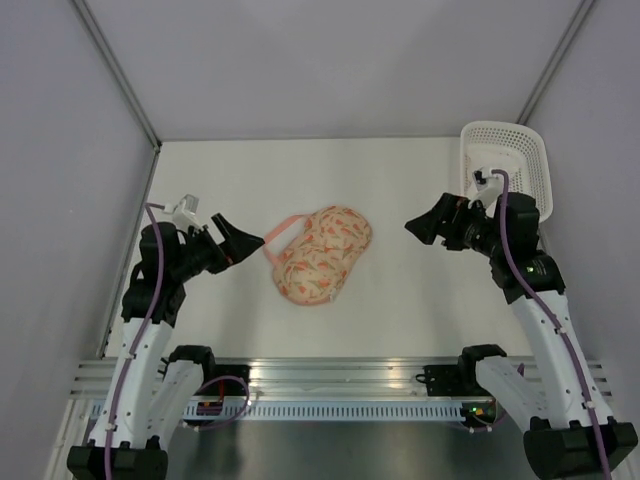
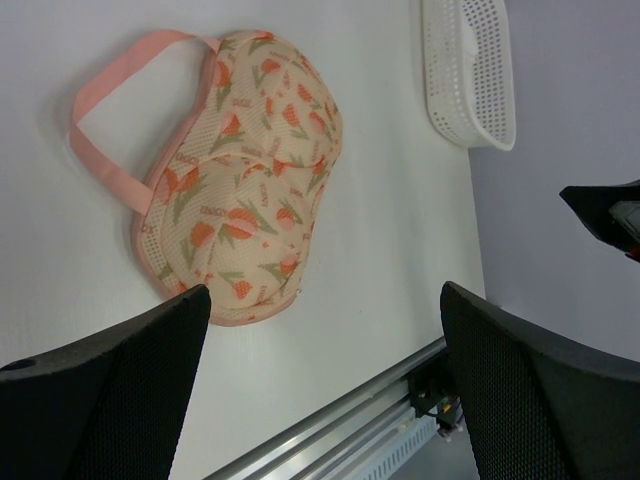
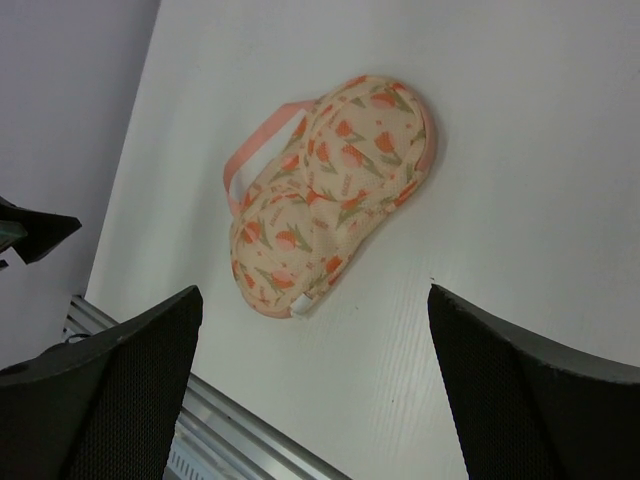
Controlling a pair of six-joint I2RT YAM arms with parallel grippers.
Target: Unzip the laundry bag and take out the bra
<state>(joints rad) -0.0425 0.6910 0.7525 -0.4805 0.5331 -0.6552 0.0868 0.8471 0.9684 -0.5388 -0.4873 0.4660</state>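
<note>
Arms [image 1: 150, 300] flank closed laundry bag [image 1: 322, 255]

Left end effector [image 1: 235, 238] gapes wide, empty. Midway, the laundry bag lies on the surface [image 1: 400, 300], well apart from both: soft, light, probably floppy; pinch its pink trim [image 2: 137, 232]. Right end effector [image 1: 425, 228] gapes wide, empty.

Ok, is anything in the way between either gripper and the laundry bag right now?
Nothing visible. The laundry bag lies between the open left gripper and the open right gripper, with only bare table on either side. Its pink strap points toward the left gripper. The white basket sits in the far right corner, off both paths.
</note>
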